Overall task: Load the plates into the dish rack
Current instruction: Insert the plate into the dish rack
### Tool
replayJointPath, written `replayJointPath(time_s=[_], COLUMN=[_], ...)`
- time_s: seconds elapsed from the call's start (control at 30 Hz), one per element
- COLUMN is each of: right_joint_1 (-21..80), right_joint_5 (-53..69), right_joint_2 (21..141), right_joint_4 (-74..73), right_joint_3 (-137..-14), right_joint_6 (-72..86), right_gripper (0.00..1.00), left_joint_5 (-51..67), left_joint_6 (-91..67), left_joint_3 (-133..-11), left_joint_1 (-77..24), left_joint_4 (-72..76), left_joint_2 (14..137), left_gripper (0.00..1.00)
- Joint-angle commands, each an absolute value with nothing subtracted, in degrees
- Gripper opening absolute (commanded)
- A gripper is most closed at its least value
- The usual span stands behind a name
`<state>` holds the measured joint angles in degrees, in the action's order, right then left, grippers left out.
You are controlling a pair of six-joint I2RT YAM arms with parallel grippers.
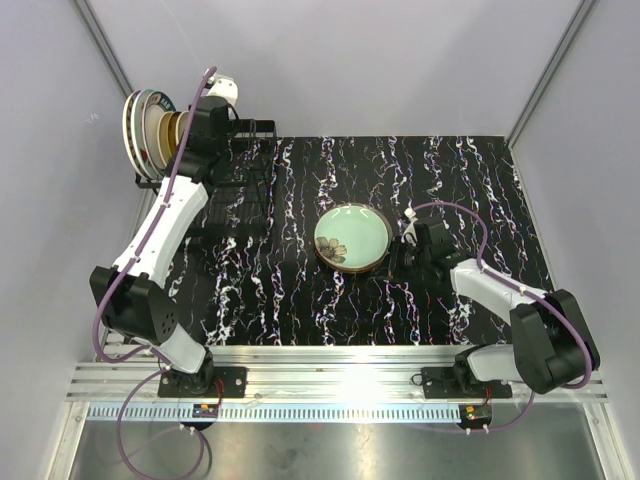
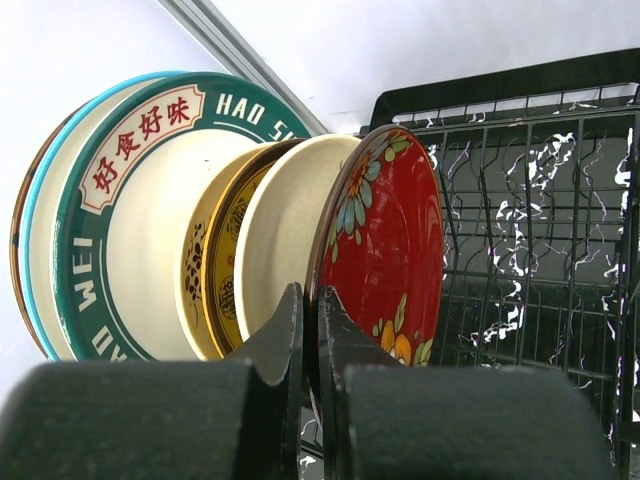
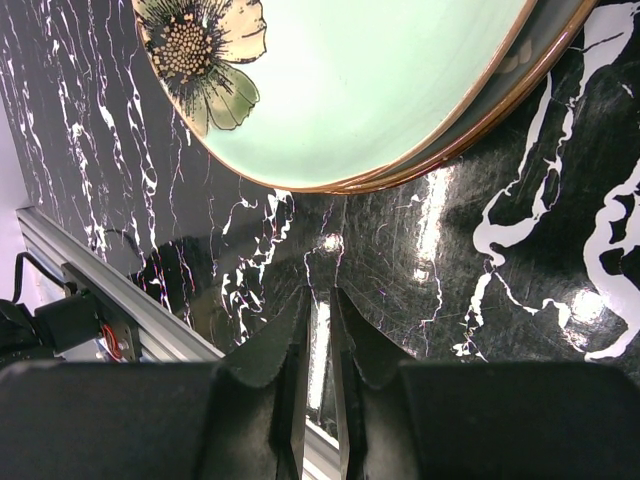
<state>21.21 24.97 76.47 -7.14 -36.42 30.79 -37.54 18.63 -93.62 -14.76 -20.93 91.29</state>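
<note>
plates crowd rack left, right slots free

Upright plates stand in the dish rack, far left; stacked plates lie right of it.

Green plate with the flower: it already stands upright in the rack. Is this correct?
Not correct. The green plate with the flower is not in the rack. It lies flat on another plate on the table. The top external view shows this, and the right wrist view confirms it.
</note>
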Motion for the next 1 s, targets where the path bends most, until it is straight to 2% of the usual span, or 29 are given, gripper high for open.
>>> replayJointPath(time_s=[0.0,0.03,0.3,0.43,0.47,0.97], right_joint_1=[20.83,20.83,20.74,20.74,20.74,20.74], right_joint_5=[25.66,25.66,25.75,25.84,25.84,26.1], right_joint_2=[76.73,76.73,77.25,77.34,77.34,77.61], right_joint_4=[-5.36,-5.36,-5.45,-5.45,-5.45,-5.63], right_joint_3=[-39.02,-39.11,-39.2,-39.37,-39.37,-39.64], right_joint_6=[29.53,29.53,29.53,29.44,29.53,29.44], right_gripper=[0.2,0.19,0.2,0.19,0.19,0.2], left_joint_5=[-43.15,-43.24,-43.16,-42.63,-42.63,-37.45], left_joint_6=[21.27,21.36,21.97,22.32,22.5,19.6], left_joint_3=[-95.71,-95.63,-94.13,-94.13,-94.13,-95.36], left_joint_1=[-13.18,-13.1,-13.1,-13.1,-13.1,-13.45], left_joint_4=[-20.92,-20.92,-19.43,-19.07,-18.99,-20.57], left_joint_2=[91.93,91.93,90.44,89.74,89.65,84.03], left_gripper=[0.05,0.1,0.16,0.26,0.34,0.53])
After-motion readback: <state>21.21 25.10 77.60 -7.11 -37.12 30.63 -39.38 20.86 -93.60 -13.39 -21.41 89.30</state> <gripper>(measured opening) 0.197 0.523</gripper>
